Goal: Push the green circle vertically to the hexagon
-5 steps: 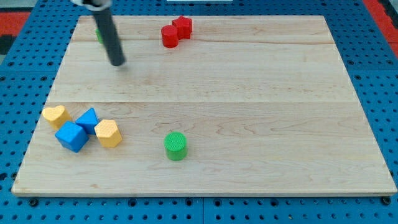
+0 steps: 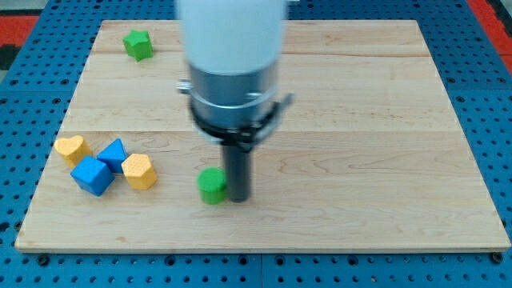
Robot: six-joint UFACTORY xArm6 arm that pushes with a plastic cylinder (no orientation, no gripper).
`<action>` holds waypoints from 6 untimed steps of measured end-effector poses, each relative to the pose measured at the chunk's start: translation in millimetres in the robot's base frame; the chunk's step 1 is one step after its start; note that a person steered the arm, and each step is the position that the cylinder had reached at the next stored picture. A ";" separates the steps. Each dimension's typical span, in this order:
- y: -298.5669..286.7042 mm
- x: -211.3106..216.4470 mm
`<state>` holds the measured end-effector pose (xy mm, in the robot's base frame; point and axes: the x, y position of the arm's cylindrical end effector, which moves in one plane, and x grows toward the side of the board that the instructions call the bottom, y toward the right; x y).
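My tip sits touching the green circle on its right, near the table's bottom edge; no gripper here. Pushing underway, I'd judge: next, nudge left toward the yellow hexagon.

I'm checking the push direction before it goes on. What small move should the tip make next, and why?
Probably keep nudging toward the view's left. My tip sits against the right side of the green circle, and the yellow hexagon lies further left, slightly higher, beside the blue blocks.
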<state>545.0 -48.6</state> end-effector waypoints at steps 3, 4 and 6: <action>-60.3 -6.7; -66.5 -55.9; -63.1 -120.9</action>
